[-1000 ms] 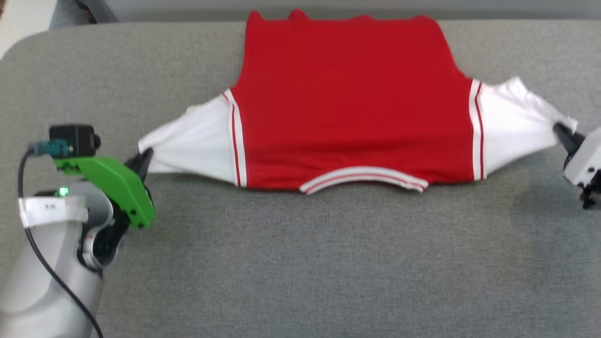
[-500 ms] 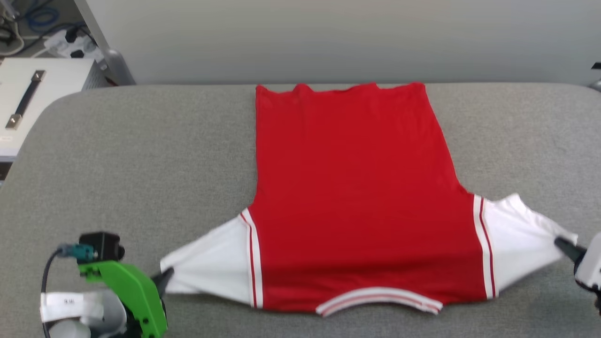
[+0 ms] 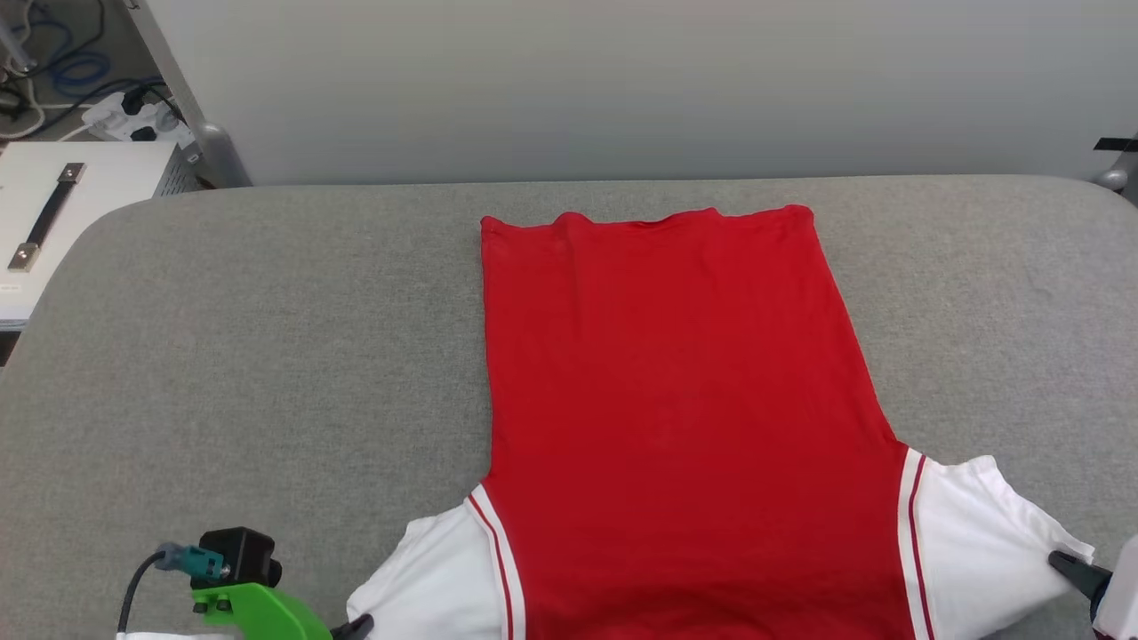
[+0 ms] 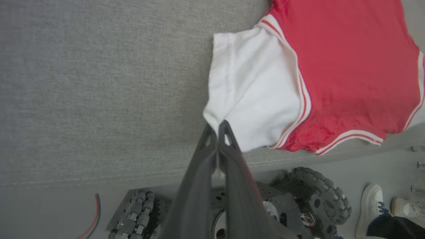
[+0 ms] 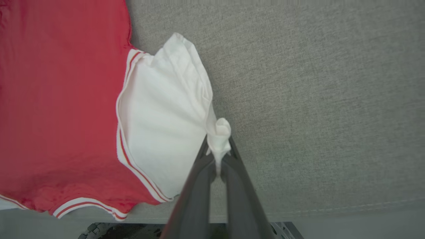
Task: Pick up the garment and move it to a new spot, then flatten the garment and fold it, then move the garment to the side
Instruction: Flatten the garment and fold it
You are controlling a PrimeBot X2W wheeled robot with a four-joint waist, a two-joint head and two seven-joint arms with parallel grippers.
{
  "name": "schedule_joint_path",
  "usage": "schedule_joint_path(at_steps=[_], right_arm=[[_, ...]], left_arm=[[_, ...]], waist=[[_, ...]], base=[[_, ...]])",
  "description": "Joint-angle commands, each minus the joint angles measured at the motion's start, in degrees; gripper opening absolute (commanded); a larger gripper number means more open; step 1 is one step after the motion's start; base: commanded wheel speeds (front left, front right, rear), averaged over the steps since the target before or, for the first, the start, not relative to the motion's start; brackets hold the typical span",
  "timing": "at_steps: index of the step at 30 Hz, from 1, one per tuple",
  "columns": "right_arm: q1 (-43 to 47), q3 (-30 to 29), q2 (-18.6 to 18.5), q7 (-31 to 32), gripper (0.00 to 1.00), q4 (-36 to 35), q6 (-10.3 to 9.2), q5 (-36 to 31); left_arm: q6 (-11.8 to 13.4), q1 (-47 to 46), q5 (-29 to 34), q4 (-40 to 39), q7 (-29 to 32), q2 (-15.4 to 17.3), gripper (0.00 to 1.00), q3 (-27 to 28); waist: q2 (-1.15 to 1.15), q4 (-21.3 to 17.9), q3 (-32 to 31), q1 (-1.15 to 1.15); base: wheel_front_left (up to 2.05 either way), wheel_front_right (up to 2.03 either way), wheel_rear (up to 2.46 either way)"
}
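I see garment [image 3: 676, 400] flat on counter [image 3: 267, 356], right of centre, hem toward far edge, collar at near edge. My left tool [image 4: 217, 127] on left sleeve tip, right tool [image 5: 217, 146] on right sleeve tip. Wall [image 3: 622, 89] behind counter.

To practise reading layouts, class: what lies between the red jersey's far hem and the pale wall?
Just bare grey fabric tabletop, seen in the head view, beyond the red white-sleeved jersey.

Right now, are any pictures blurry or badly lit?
Head view: soft even light, jersey sharp, no glare. Left wrist view: left gripper's fingers blurred. Right wrist view: white sleeve very bright, right gripper's fingers blurred.
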Motion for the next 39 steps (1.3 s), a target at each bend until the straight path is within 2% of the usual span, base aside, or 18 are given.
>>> schedule_joint_path(at_steps=[1,2,3,4,5,8,12,16,20,31,39], right_arm=[[0.13,-0.49,0.41,0.56,0.00,-1.06,-0.10,-0.55],[-0.06,-0.77,0.70,0.93,0.00,-1.64,-0.10,-0.71],[-0.29,-0.88,0.75,1.29,0.16,-2.50,-0.10,-1.05],[-0.52,-0.87,0.56,1.52,0.41,-3.44,-0.10,-1.43],[-0.75,-0.73,0.33,1.79,1.00,-4.10,-0.10,-1.67],[-2.28,-0.11,-0.66,3.14,1.00,-6.83,-0.10,-1.30],[-5.94,0.77,-2.18,5.84,1.00,-11.04,-0.10,-0.34],[-12.40,1.91,-3.72,10.71,1.00,-15.24,-0.10,0.11],[-20.79,2.96,-4.55,15.07,1.00,-16.03,-0.10,-0.95],[-46.25,5.64,-7.39,22.16,1.00,-3.47,-0.10,-8.10],[-57.60,9.41,-10.37,23.24,1.00,5.97,-0.10,-13.33]], left_arm=[[0.55,-0.35,0.46,-0.58,0.36,0.52,0.00,-0.09],[0.74,-0.68,0.76,-0.98,0.56,0.57,0.00,-0.29],[0.89,-1.15,1.31,-1.57,0.81,0.62,0.00,-0.75],[1.06,-1.61,1.69,-2.21,1.04,0.46,0.00,-1.22],[1.12,-2.00,1.93,-2.79,1.26,0.29,0.00,-1.64],[1.57,-3.26,2.79,-5.17,2.12,0.11,0.00,-2.66],[2.52,-4.57,4.72,-8.87,3.84,1.39,0.00,-3.49],[3.27,-6.08,6.09,-13.75,5.18,2.24,0.00,-3.89],[3.33,-7.53,7.28,-17.25,5.84,2.49,0.00,-4.69],[1.43,-11.59,9.77,-20.19,5.09,0.86,0.00,-8.05],[0.18,-13.54,10.19,-19.63,4.13,-0.67,0.00,-9.68]], waist=[[0.00,0.13,1.02,0.01],[0.00,0.22,1.39,0.01],[0.00,0.39,2.00,0.01],[0.00,0.58,2.78,0.01],[0.00,0.75,3.37,0.01],[0.00,1.47,5.97,0.01],[0.00,2.80,9.70,0.01],[0.00,4.87,14.75,0.01],[0.00,7.29,19.53,0.01],[0.00,14.34,30.44,0.01],[0.00,17.50,34.58,0.01]], base=[[0.00,0.00,0.00],[0.00,0.00,0.00],[0.00,0.00,0.00],[0.00,0.00,0.00],[0.00,0.00,0.00],[0.00,0.00,0.00],[0.00,0.00,0.00],[0.00,0.00,0.00],[0.00,0.00,0.00],[0.00,0.00,0.00],[0.00,0.00,0.00]])
